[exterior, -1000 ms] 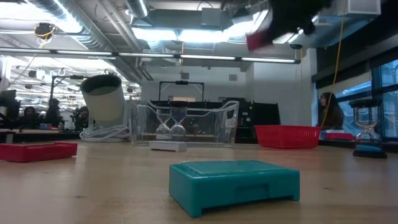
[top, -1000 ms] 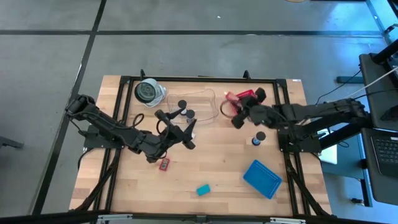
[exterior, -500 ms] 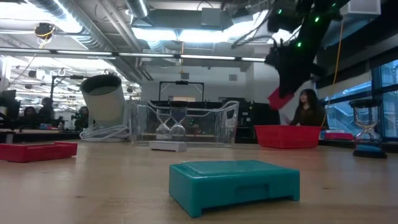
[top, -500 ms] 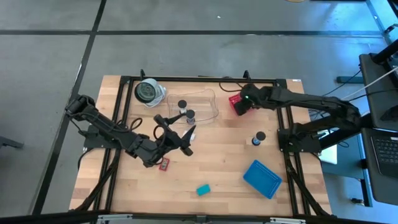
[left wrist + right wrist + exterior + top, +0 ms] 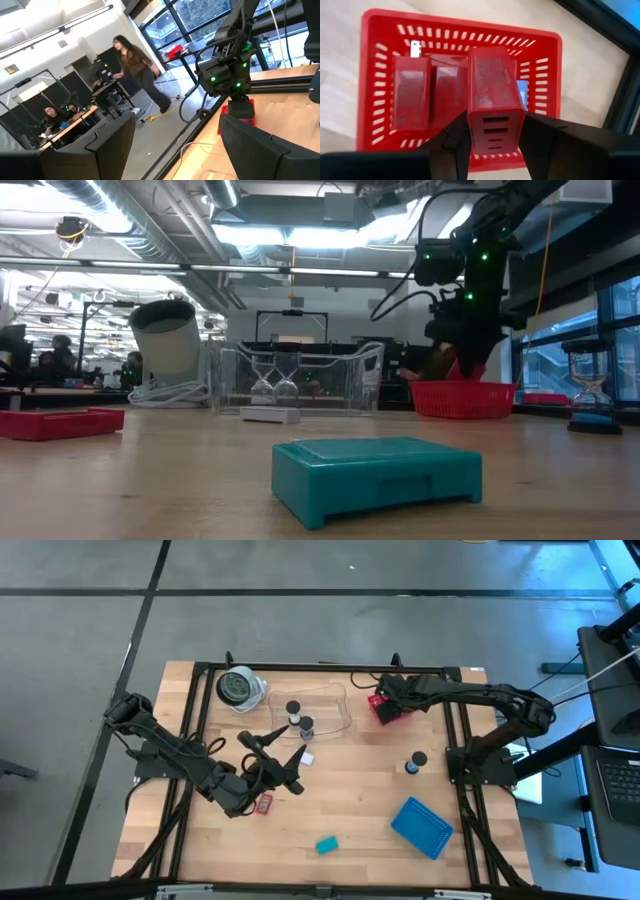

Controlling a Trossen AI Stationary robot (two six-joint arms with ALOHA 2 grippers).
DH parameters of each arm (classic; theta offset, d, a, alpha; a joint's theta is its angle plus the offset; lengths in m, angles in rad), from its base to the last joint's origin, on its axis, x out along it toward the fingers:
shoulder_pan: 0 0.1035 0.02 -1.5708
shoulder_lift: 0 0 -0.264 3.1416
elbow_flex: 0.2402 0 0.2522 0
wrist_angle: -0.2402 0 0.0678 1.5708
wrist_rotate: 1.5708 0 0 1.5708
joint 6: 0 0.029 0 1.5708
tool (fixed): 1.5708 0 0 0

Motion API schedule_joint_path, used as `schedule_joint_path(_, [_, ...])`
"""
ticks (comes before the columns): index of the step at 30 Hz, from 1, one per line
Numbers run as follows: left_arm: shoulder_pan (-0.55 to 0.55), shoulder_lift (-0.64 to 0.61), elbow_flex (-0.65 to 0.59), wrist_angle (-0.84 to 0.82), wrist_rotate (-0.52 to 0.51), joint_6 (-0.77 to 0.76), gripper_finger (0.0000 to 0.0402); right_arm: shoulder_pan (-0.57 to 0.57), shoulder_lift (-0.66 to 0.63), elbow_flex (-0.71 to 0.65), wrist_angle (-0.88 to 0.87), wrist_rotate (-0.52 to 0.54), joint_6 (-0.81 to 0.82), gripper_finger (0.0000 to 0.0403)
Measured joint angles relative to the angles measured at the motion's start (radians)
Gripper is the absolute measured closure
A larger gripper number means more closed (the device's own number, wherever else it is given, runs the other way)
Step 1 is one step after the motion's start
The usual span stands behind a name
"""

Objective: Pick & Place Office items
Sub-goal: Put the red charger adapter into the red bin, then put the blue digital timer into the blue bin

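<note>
My right gripper (image 5: 495,136) is shut on a red block (image 5: 494,85) with slots in one end, straight above the red mesh basket (image 5: 385,40). In the high view that gripper (image 5: 386,700) stands over the basket (image 5: 392,719) at the table's far right. Two more red blocks (image 5: 411,95) and a blue piece (image 5: 522,95) lie in the basket. My left gripper (image 5: 288,762) hangs open at mid-table, level, with nothing between its fingers (image 5: 100,150). A small white piece (image 5: 307,757) lies beside it and a small red item (image 5: 264,804) lies just nearer. My right gripper pinches the red block's two opposite sides near its slotted end (image 5: 473,127) between its two fingers. The fingers come steeply from above, pointing down along the block. The block hangs below them, clear of the basket's floor, its far end toward the blocks inside.
A clear tray (image 5: 325,710) with two hourglass-like cylinders (image 5: 293,710) stands at the far middle, a round black-and-silver object (image 5: 237,687) to its left. Another cylinder (image 5: 413,762), a blue box (image 5: 421,827) and a teal block (image 5: 327,844) lie toward the near right.
My right gripper has come down from high over the table toward the red basket, carrying the red block, and has tipped from nearly level to pointing steeply down. My left gripper has swung a little toward the table's near edge, staying open.
</note>
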State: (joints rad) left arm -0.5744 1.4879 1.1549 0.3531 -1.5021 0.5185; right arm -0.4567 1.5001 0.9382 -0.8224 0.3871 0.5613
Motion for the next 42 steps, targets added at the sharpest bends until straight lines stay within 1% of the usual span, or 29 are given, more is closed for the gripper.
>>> schedule_joint_path(4, [-0.001,0.0,0.0,-0.011,-0.001,0.0,0.0114,-0.002,0.008,0.0,0.002,0.066,0.0,0.0272])
schedule_joint_path(9, [-0.001,0.0,0.0,-0.013,-0.006,0.0,0.0116,-0.002,0.008,0.0,0.002,0.069,-0.011,0.0264])
schedule_joint_path(19, [-0.001,0.0,0.0,-0.013,-0.01,0.001,0.0116,-0.002,0.008,0.0,0.002,0.061,-0.019,0.0209])
schedule_joint_path(25, [-0.006,0.0,0.0,-0.013,-0.063,0.01,0.0114,-0.002,0.008,0.0,0.002,0.065,-0.023,0.0172])
schedule_joint_path(30, [-0.028,0.0,0.0,-0.016,-0.07,-0.011,0.0116,0.01,-0.011,0.0,0.003,0.017,-0.053,0.0136])
schedule_joint_path(34, [-0.038,0.0,0.0,-0.068,-0.062,-0.06,0.0118,0.037,-0.074,0.0,0.003,-0.012,-0.072,0.0118])
schedule_joint_path(36, [-0.039,0.0,0.0,-0.105,-0.012,-0.094,0.0118,0.059,-0.121,0.0,0.003,-0.014,-0.072,0.0116])
schedule_joint_path(38, [-0.028,0.0,0.0,-0.135,0.09,-0.137,0.0118,0.083,-0.179,0.0,0.004,-0.014,-0.072,0.0116])
schedule_joint_path(40, [-0.013,0.0,0.0,-0.163,0.227,-0.195,0.0118,0.108,-0.242,0.0,0.006,-0.02,-0.072,0.0117])
schedule_joint_path(42, [0.008,0.0,0.0,-0.207,0.406,-0.267,0.0119,0.135,-0.302,0.0,0.007,-0.048,-0.072,0.0119])
